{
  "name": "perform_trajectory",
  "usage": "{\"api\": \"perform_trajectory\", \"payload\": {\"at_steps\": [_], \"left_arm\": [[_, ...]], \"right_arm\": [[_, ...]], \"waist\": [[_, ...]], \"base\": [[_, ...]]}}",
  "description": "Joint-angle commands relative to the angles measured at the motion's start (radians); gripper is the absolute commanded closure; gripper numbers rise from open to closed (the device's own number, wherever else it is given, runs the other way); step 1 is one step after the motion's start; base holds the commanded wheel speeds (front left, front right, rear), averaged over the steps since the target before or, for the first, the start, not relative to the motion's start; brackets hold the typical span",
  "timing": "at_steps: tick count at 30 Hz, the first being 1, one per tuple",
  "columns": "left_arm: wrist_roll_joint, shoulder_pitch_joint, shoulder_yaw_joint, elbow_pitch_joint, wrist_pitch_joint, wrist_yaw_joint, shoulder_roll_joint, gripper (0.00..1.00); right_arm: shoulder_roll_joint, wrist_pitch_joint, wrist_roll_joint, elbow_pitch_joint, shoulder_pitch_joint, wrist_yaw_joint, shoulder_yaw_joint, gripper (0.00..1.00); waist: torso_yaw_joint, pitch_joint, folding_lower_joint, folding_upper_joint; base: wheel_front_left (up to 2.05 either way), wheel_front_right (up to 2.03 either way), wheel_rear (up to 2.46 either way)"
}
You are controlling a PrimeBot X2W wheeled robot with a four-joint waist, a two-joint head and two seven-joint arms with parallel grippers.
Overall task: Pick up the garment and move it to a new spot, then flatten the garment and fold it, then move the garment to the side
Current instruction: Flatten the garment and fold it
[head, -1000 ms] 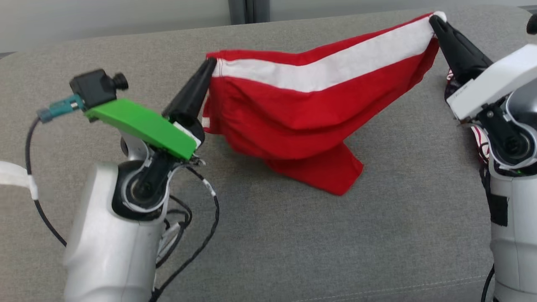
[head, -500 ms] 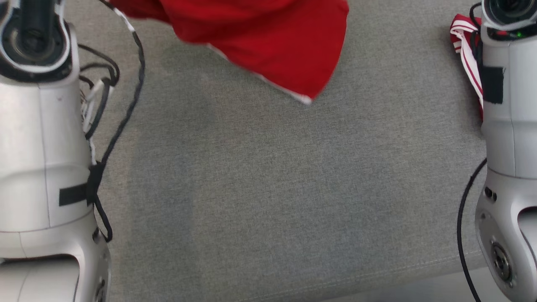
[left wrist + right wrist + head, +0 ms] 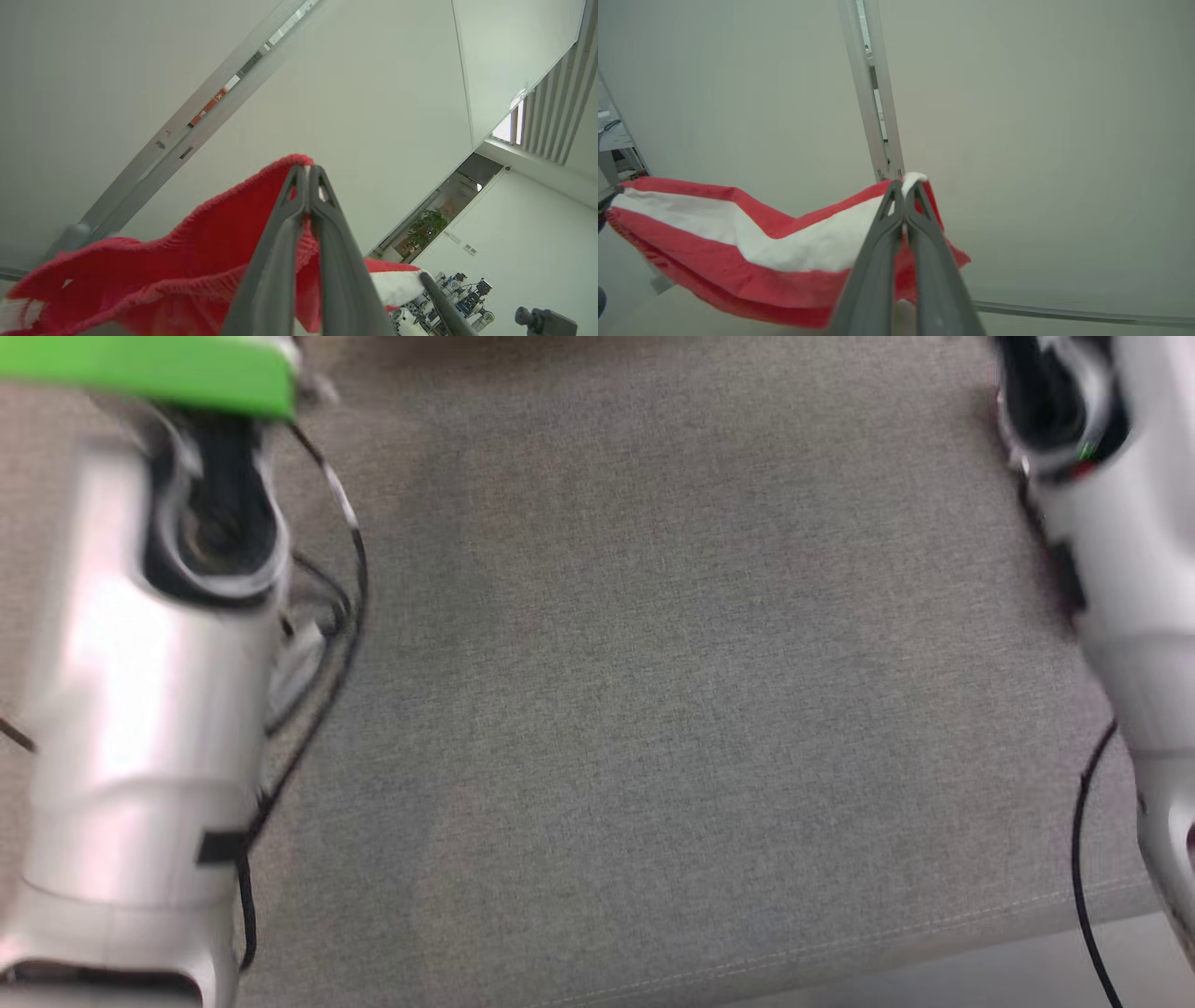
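Garment: red cloth with a white band (image 3: 738,242), lifted clear of the surface and spread in the air between the two grippers.
Left gripper: (image 3: 306,175) pinched tight on a red edge of the garment, right at its fingertips.
Right gripper: (image 3: 906,186) clamped on the end of the white band.
Cushion: grey fabric (image 3: 653,663), below the arms.
Progress: pick-up looks done and the carry seems under way; setting down, flattening, folding and moving aside remain.
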Motion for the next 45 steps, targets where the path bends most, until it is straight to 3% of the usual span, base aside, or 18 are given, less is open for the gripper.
{"api": "perform_trajectory", "payload": {"at_steps": [1,5,10,16,17,24,30,33,37,45], "left_arm": [[-0.008,0.07,-0.044,0.02,-0.006,-0.004,0.025,1.0],[-0.021,0.24,-0.18,0.053,-0.009,-0.004,0.067,1.0],[-0.072,0.436,-0.283,0.063,-0.033,-0.005,0.118,1.0],[-0.095,0.605,-0.383,0.022,-0.055,-0.005,0.168,1.0],[-0.098,0.646,-0.407,0.006,-0.059,-0.004,0.187,1.0],[-0.054,0.788,-0.466,-0.07,-0.071,0.01,0.263,1.0],[-0.081,0.907,-0.464,-0.164,-0.079,0.053,0.275,1.0],[-0.092,0.942,-0.472,-0.206,-0.065,0.067,0.286,1.0],[-0.126,0.929,-0.447,-0.247,-0.064,0.065,0.278,1.0],[-0.112,0.769,-0.411,-0.234,-0.05,0.072,0.231,1.0]], "right_arm": [[-0.027,0.038,0.031,0.001,0.066,0.0,0.032,1.0],[-0.1,0.118,0.101,-0.045,0.234,0.0,0.098,1.0],[-0.184,0.181,0.179,-0.133,0.459,0.0,0.112,1.0],[-0.263,0.307,0.232,-0.281,0.761,0.0,0.043,1.0],[-0.28,0.37,0.227,-0.336,0.863,0.0,0.0,1.0],[-0.229,0.661,0.128,-0.516,1.159,0.0,-0.137,1.0],[-0.147,0.859,0.078,-0.665,1.332,0.0,-0.211,1.0],[-0.127,0.914,0.051,-0.739,1.349,0.0,-0.256,1.0],[-0.138,0.893,-0.015,-0.792,1.246,0.0,-0.299,1.0],[-0.205,0.799,-0.035,-0.611,0.88,0.0,-0.229,1.0]], "waist": [[0.011,-0.019,-0.0001,0.0],[0.023,-0.05,-0.0001,0.0],[0.035,-0.101,-0.0001,0.0],[0.068,-0.174,-0.0001,0.0],[0.077,-0.197,-0.0001,0.0],[0.065,-0.253,-0.0001,0.0],[0.068,-0.262,-0.0001,0.0],[0.069,-0.257,-0.0001,0.0],[0.082,-0.242,-0.0001,0.0],[0.139,-0.179,-0.0001,0.0]], "base": [[0.0,0.0,0.0],[0.0,0.0,0.0],[0.0,0.0,0.0],[0.0,0.0,0.0],[0.0,0.0,0.0],[0.0,0.0,0.0],[0.0,0.0,0.0],[0.0,0.0,0.0],[0.0,0.0,0.0],[0.0,0.0,0.0]]}}
